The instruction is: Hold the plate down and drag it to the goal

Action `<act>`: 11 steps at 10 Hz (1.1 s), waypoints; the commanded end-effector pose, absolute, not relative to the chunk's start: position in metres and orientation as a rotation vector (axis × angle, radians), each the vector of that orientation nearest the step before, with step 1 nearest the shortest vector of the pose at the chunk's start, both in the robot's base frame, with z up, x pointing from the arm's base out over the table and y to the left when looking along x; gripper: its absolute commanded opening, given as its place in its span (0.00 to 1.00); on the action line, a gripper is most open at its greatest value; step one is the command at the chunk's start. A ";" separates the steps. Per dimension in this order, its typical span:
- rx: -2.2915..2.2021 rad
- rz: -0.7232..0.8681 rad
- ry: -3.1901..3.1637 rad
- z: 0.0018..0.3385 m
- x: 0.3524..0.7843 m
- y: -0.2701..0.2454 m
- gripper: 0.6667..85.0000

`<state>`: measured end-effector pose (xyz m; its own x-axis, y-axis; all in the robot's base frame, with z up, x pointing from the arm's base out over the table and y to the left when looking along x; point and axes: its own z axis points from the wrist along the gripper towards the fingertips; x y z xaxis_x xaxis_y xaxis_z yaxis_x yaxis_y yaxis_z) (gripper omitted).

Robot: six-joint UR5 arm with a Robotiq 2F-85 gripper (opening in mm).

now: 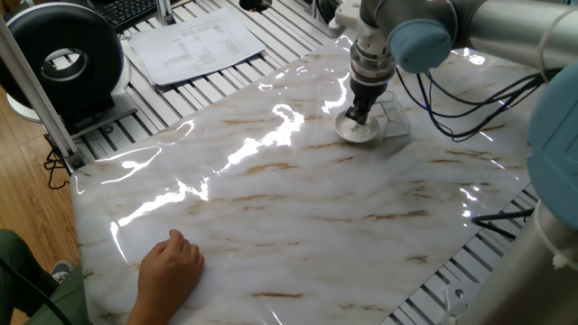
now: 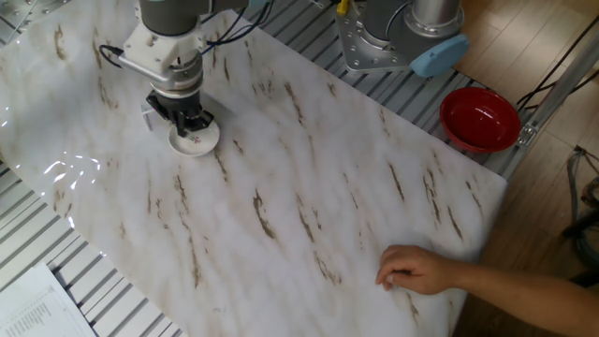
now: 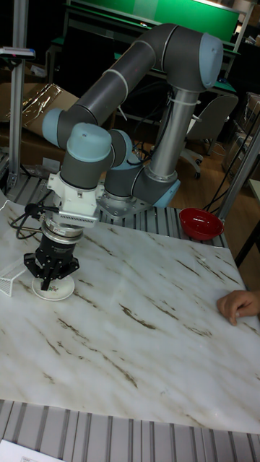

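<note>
one fixed view: gripper (image 1: 359, 117) points straight down, tip pressed into the plate (image 1: 358, 132). jaws look drawn close together, no object between them; the gap is too small to be sure of. 1 plate, white, flat on the marble table (image 1: 298, 226). 1 goal (image 1: 390, 120), a clear triangular outline, just beside the plate on its right; the plate's edge meets or overlaps its near border, cannot tell which. 1 hand (image 1: 170, 269) rests at the lower left, cut off by the frame. glare streaks cross the table.

the other fixed view: gripper (image 2: 190, 126) sits on the plate (image 2: 196, 140), covering its far half. only a corner of the goal (image 2: 148, 114) shows behind the wrist. 1 red bowl (image 2: 479, 118) sits off the table edge, well apart. 1 hand (image 2: 417, 271) is on the near corner.

tall fixed view: gripper (image 3: 50, 280) is down on the plate (image 3: 54, 289); fingers dark, spacing unreadable. goal (image 3: 12, 279) is at left, partly cut off. red bowl (image 3: 201, 223) is behind, hand (image 3: 237, 306) at the right edge.
</note>
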<state>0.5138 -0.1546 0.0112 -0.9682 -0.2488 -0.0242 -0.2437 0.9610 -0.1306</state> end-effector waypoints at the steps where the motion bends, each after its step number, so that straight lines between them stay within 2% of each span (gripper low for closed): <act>1: -0.374 -0.190 3.096 0.025 0.516 -0.146 0.01; 2: -0.365 -0.196 3.110 0.032 0.514 -0.140 0.01; 4: -0.307 -0.103 3.121 0.044 0.514 -0.108 0.01; 7: -0.187 0.038 3.140 0.038 0.514 -0.070 0.01; 11: -0.190 0.070 3.120 0.019 0.515 -0.069 0.01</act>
<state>0.5137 -0.0765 0.0292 -0.9903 -0.1392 -0.0020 -0.1392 0.9902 0.0122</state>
